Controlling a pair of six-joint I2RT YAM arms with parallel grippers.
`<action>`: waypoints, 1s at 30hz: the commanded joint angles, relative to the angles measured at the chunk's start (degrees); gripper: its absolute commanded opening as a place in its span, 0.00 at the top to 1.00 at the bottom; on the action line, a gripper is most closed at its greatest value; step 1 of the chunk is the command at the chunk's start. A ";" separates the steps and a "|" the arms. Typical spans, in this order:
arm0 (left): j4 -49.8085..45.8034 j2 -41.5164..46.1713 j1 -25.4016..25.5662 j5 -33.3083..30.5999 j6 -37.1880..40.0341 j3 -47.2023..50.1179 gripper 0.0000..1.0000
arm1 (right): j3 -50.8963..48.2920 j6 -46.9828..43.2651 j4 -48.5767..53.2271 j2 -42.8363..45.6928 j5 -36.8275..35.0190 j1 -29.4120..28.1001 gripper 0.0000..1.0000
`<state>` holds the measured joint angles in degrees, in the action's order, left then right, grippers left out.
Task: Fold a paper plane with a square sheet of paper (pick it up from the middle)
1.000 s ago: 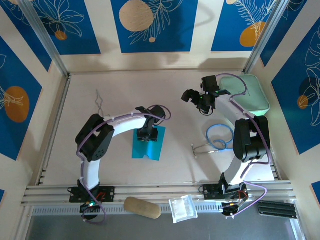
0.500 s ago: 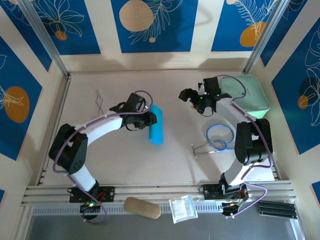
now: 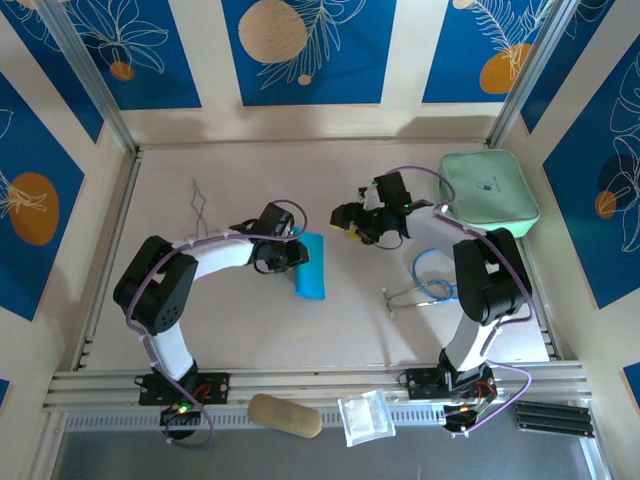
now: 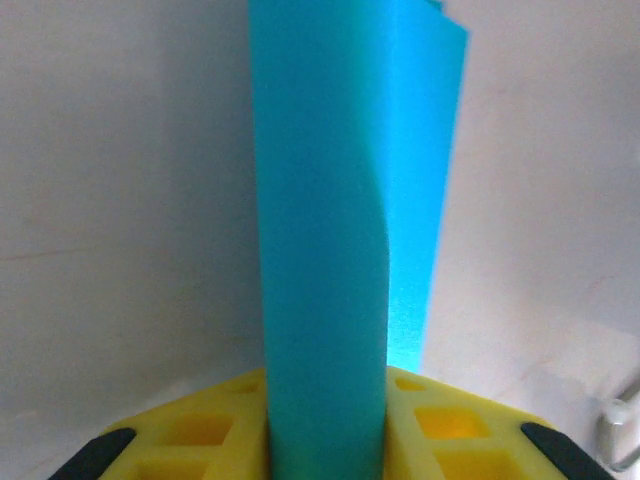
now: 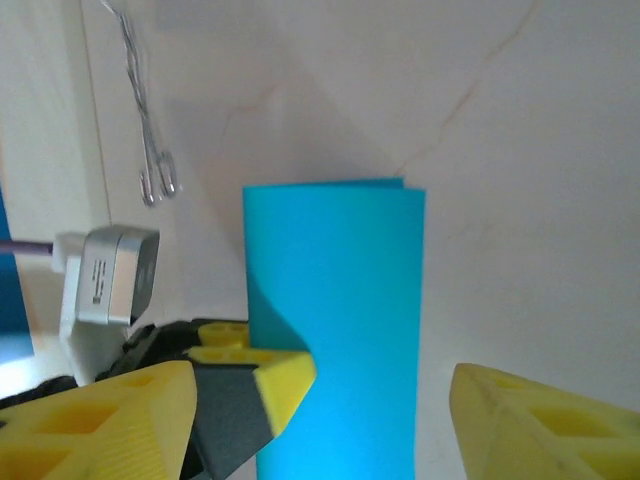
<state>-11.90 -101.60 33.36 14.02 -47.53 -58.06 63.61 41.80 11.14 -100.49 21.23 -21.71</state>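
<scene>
The square sheet of paper (image 3: 311,265) is teal-blue, bent over into a narrow doubled strip, and resting on the table. My left gripper (image 3: 287,251) is closing on its left side. In the left wrist view the paper (image 4: 325,230) rises straight up from between the yellow fingers (image 4: 200,440), with the gripper (image 4: 325,445) closing on its lower end. My right gripper (image 3: 349,219) hovers just right of the sheet, jaws apart. In the right wrist view the paper (image 5: 345,300) stands between the spread fingertips of that gripper (image 5: 320,425), touching neither. A left fingertip (image 5: 283,378) is at its edge.
A mint-green pouch (image 3: 489,190) lies at the back right. A blue stethoscope sits beside the right arm. A pair of metal forceps lies at the back left. A tan oval pad (image 3: 285,415) and a clear plastic bag (image 3: 367,417) rest on the front rail.
The left gripper bent the flat sheet over; it now lies doubled over on the table. The right gripper swung left toward the paper and its jaws narrowed.
</scene>
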 commanded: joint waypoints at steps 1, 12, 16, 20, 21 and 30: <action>-1.24 -0.26 -0.59 -2.12 1.12 1.09 0.73 | 1.19 -0.50 1.73 -2.81 1.02 -3.19 0.41; -2.84 -1.58 -0.67 -3.81 -0.98 1.64 0.76 | 5.74 -1.78 6.03 -10.78 -0.31 -7.19 0.76; -3.21 -1.66 -0.68 -3.91 -1.29 1.54 0.76 | 7.49 -2.90 7.58 -12.69 -0.27 -7.90 0.78; -3.27 -1.84 -0.67 -3.65 -1.76 1.54 0.75 | 9.15 -3.65 8.74 -14.70 0.54 -8.34 0.80; -3.27 -1.77 -0.74 -3.65 -1.78 1.55 0.75 | 9.53 -3.87 8.98 -15.19 0.66 -8.34 0.81; -6.75 0.65 -0.70 -4.63 -2.06 0.74 0.68 | 11.64 -4.92 13.00 -18.84 -2.13 -8.70 0.85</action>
<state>-13.08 -102.28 33.12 11.31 -49.15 -56.95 73.69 38.26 20.43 -117.67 19.88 -30.04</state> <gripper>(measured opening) 0.310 0.153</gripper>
